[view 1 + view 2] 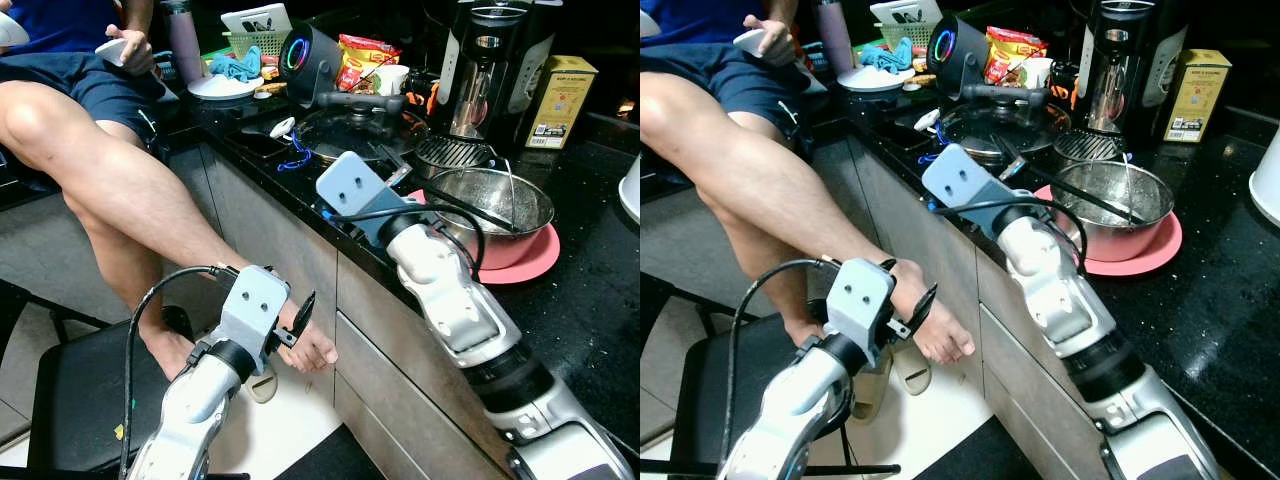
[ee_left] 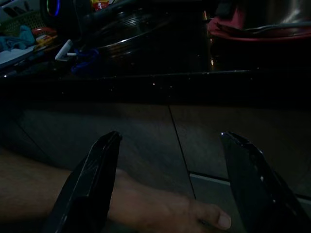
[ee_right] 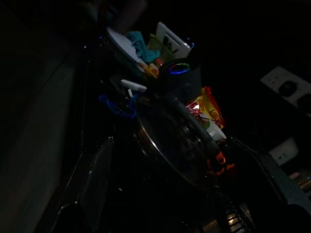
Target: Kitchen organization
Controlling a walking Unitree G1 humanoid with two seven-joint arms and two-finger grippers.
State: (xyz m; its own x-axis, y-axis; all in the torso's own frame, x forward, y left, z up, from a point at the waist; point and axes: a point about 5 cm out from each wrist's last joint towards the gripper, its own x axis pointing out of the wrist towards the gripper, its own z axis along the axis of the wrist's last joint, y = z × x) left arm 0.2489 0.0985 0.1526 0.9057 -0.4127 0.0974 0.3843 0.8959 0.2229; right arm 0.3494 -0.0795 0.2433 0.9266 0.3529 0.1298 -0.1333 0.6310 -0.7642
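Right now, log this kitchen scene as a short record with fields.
surface: black counter
bowl: steel bowl on a pink plate
pan: lidded pan behind the right gripper
back row: coffee maker, yellow box, snack bag
left gripper: low beside the cabinet front, fingers open, near a person's foot
right gripper: at the counter edge, fingers open, pointing toward the pan
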